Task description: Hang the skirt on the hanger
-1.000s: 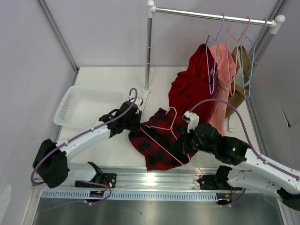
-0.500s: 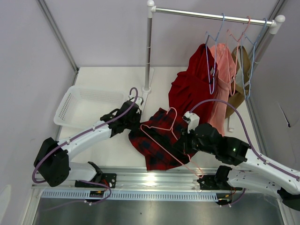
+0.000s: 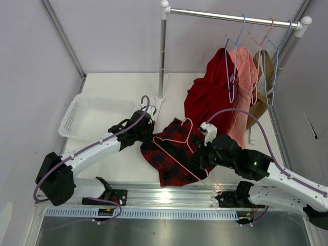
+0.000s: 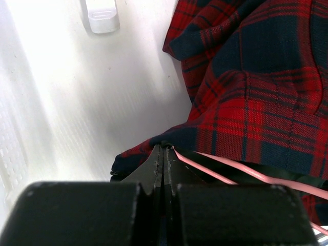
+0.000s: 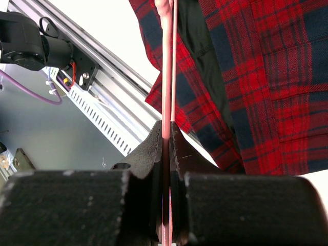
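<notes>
The red-and-black plaid skirt point(image 3: 171, 156) lies crumpled on the white table between my two arms. The pale-pink wire hanger point(image 3: 187, 121) lies across it, hook pointing to the back. My left gripper point(image 3: 149, 134) sits at the skirt's left edge. In the left wrist view its jaws point(image 4: 164, 147) are shut, pinching a dark fold of the skirt point(image 4: 256, 102), and the hanger wire point(image 4: 230, 169) runs just to their right. My right gripper point(image 3: 199, 156) is shut on the hanger wire point(image 5: 166, 77), with the skirt point(image 5: 266, 77) beside it.
A white mesh basket point(image 3: 87, 115) stands at the left. A clothes rail point(image 3: 230, 18) at the back right carries a plain red garment point(image 3: 210, 95), a salmon-pink one point(image 3: 246, 87) and blue hangers point(image 3: 233, 38). Its post point(image 3: 162, 56) stands just behind my left gripper. A metal rail point(image 3: 169, 197) borders the near edge.
My left gripper's jaws have closed onto the skirt's edge. Both arms, the hanger and the skirt have barely moved.
</notes>
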`<state>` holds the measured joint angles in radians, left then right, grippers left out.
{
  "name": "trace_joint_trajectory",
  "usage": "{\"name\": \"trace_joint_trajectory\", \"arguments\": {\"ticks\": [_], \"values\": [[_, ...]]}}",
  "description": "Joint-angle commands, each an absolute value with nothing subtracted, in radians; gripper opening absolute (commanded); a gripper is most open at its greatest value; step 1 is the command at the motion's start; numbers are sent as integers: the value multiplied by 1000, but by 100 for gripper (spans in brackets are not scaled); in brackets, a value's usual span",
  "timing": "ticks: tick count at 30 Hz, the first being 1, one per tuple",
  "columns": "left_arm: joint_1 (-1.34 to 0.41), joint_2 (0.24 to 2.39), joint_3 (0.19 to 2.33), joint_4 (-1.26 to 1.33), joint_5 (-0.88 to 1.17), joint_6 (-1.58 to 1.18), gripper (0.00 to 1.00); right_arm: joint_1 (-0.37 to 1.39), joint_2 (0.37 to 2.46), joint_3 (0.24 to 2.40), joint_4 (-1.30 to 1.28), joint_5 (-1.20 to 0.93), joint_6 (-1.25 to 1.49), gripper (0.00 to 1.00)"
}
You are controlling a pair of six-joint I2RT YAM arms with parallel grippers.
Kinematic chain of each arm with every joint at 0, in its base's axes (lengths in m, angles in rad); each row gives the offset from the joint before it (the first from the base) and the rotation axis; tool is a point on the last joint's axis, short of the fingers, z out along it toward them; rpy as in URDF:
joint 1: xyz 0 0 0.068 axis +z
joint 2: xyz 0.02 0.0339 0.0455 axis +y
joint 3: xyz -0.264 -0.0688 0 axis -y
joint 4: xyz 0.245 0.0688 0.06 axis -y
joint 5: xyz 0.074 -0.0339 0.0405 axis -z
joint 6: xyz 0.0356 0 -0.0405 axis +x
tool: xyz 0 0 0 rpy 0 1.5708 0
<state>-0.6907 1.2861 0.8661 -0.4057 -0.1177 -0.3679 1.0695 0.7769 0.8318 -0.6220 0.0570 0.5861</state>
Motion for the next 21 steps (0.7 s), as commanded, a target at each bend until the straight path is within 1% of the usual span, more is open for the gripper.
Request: {"name": "trace_joint_trajectory", "arguments": {"ticks": [1, 21], "values": [[-687, 1233, 890, -411, -98, -367, 0, 1077, 776, 842, -581, 77, 563, 0], [-704, 1161, 862, -485, -49, -360, 0, 1083, 811, 839, -515, 86, 535, 0]]}}
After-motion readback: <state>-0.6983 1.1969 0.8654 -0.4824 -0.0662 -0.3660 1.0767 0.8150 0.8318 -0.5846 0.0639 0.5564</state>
